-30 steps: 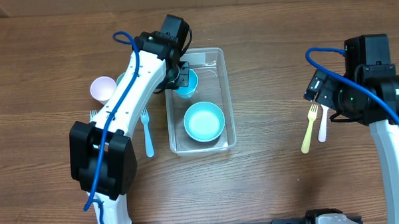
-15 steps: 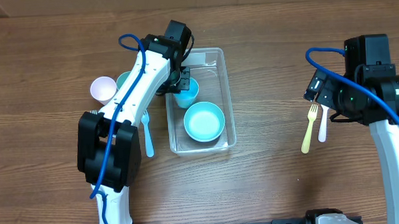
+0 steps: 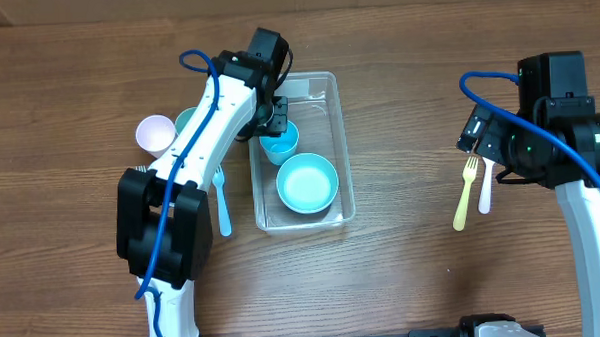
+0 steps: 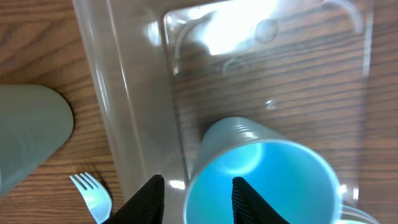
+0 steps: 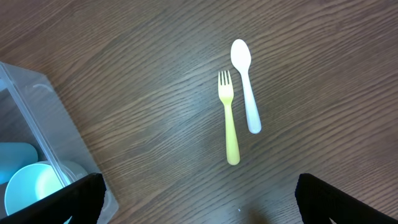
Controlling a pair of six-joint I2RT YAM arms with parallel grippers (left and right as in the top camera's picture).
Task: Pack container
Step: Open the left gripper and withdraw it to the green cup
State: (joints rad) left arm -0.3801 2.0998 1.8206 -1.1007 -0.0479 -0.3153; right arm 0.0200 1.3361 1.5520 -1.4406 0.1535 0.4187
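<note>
Two arms: left arm (image 3: 204, 132) reaches over the container; right arm (image 3: 559, 144) is well apart on the right side.
Container: clear rectangular plastic bin (image 3: 341, 147) on the wooden counter (image 3: 414, 275), left of centre, long side running top to bottom in the overhead view; its wall also shows in the left wrist view (image 4: 112, 81) and one corner in the right wrist view (image 5: 37, 106).
Inside container: teal cup (image 3: 279, 144) against the left wall, mouth up; teal bowl (image 3: 307, 182) just below it, near the lower end.
Left jaws: released, part-way apart, straddling the teal cup's (image 4: 273, 180) rim, one finger outside the wall and one inside the mouth, a gap showing on both sides of the wall.
Right jaws: spread wide, nothing between them, hanging above bare counter.
Under right wrist: yellow fork (image 5: 230, 118) and white spoon (image 5: 245, 87) lie side by side, almost touching, tines and spoon bowl pointing the same way; both well apart from the container.
Left of container: blue fork (image 3: 221, 201) just beside the bin wall; pale cup (image 3: 156, 133) further left; second teal cup (image 3: 185, 120) beside it, mostly hidden under the left arm.
</note>
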